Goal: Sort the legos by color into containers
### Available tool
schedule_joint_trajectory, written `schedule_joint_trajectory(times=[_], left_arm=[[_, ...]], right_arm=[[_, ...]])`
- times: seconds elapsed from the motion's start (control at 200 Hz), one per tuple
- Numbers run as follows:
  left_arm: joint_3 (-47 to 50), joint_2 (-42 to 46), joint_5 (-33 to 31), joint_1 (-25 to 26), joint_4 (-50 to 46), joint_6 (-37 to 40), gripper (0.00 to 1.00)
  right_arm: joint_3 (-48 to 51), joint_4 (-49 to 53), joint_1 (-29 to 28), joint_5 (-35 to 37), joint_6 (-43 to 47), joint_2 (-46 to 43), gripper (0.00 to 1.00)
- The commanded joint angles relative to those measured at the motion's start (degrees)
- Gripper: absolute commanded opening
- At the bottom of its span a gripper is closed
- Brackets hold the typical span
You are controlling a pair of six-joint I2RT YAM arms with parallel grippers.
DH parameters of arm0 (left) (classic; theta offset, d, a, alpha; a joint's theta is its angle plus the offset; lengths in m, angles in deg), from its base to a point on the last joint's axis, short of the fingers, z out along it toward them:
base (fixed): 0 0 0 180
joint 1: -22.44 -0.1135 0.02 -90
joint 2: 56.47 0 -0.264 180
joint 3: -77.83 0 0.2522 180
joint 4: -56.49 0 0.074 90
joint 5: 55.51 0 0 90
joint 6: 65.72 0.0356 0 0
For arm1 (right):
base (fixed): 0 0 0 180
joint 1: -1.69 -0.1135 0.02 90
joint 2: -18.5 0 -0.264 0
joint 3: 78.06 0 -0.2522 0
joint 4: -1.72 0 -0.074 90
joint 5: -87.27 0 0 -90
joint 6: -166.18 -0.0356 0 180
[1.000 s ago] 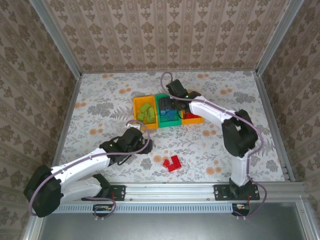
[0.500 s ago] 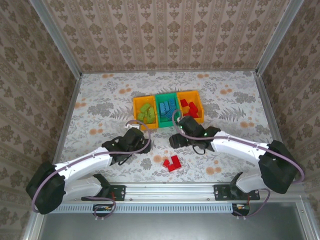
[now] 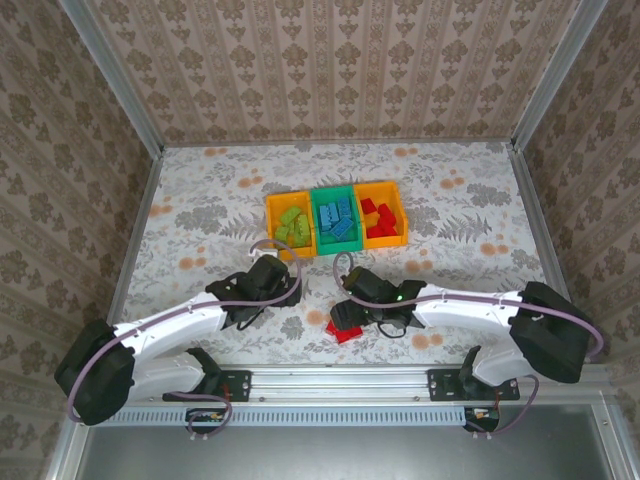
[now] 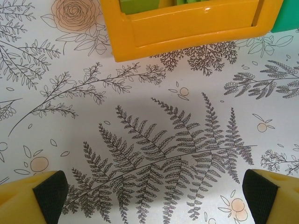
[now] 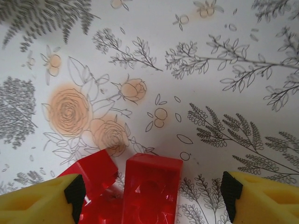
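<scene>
No text, label, brand, number or sign can be read. The containers [image 4: 187,25], the legos [image 5: 152,186] and the table cover [image 3: 470,190] carry only plain colour or drawn flowers and ferns.

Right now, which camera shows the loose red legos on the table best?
The right wrist view: the red legos lie close up at the bottom, large and sharp, between the right fingers. The top external view gives them as a small red patch, partly hidden under the right arm.
</scene>
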Motion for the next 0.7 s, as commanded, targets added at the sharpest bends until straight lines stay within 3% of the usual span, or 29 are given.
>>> schedule_joint_trajectory(times=[0.0,0.69], left_arm=[[-1.0,0.2,0.4,-0.3,-1.1,-1.2,1.0],[-0.3,0.4,0.3,-0.4,-1.0,-2.1,1.0]], right_arm=[[-0.2,-0.4,-0.6,0.1,-1.9,2.2,0.78],[2.1,3.4,-0.9,5.0,-4.3,2.4,0.64]])
